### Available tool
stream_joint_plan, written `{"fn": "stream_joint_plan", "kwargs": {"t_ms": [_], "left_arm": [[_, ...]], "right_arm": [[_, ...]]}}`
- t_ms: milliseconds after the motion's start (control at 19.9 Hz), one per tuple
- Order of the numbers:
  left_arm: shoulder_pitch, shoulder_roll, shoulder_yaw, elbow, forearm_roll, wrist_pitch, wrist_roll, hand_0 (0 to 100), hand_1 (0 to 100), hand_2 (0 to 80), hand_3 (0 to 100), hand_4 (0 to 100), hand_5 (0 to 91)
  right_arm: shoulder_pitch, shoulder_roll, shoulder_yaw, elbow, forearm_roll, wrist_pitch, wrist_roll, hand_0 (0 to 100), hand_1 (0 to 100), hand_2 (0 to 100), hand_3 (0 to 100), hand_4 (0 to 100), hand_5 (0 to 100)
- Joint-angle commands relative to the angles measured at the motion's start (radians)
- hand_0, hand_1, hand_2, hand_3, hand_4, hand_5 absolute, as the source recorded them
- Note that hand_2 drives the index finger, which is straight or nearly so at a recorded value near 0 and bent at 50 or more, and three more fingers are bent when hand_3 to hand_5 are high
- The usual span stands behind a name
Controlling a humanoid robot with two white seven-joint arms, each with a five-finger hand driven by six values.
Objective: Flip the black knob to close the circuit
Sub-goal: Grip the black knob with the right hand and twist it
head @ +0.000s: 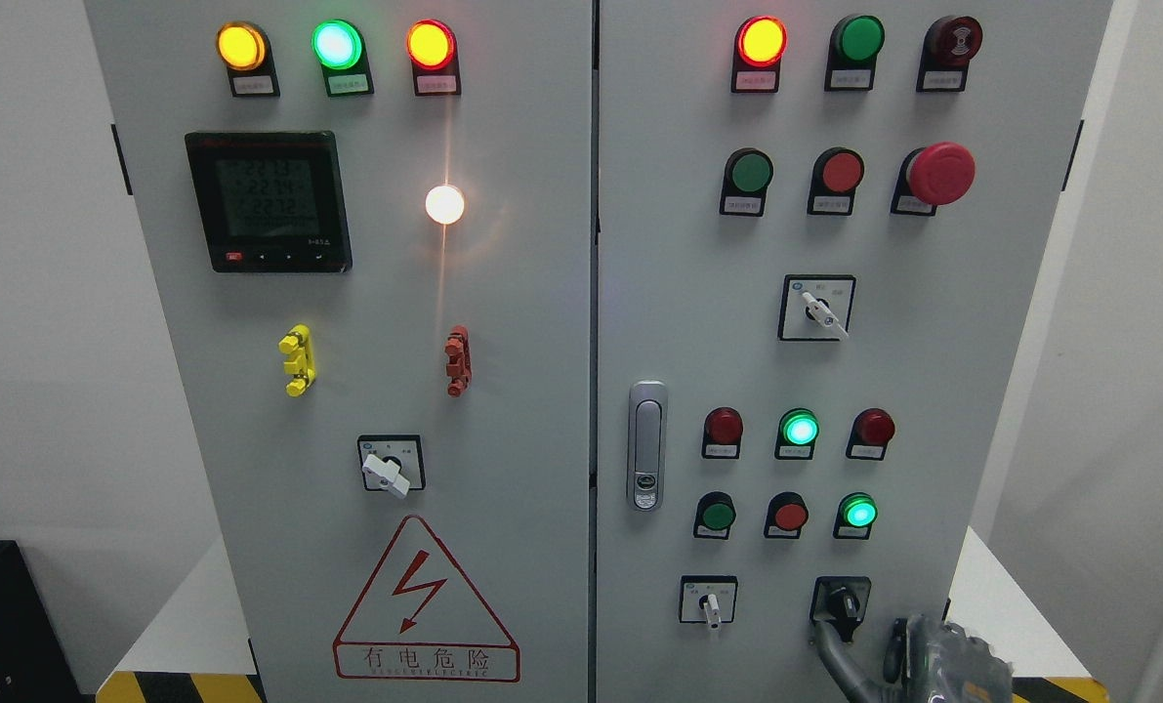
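Right hand [942, 659] at lower right of frame, one finger [840, 664] reaching up to black knob [843, 602] on cabinet [542, 391]; cannot tell if clamped.

The right hand [937, 664] is cut off by the bottom edge, its grip unreadable. Labels under the lamps [254, 86] are too small to read.
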Motion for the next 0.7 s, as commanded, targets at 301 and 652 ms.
{"fn": "stream_joint_plan", "kwargs": {"t_ms": [301,652], "left_arm": [[0.000,0.000,0.000,0.000,0.000,-0.001,0.000,12,56,0.0,0,0,0.0],[0.000,0.000,-0.001,0.001,0.000,-0.001,0.000,12,56,0.0,0,0,0.0]], "right_arm": [[-0.002,0.000,-0.023,0.002,-0.009,-0.002,0.000,0,4,88,100,96,96],[-0.002,-0.011,-0.025,-0.012,-0.015,-0.002,0.000,0,5,88,100,96,96]]}}
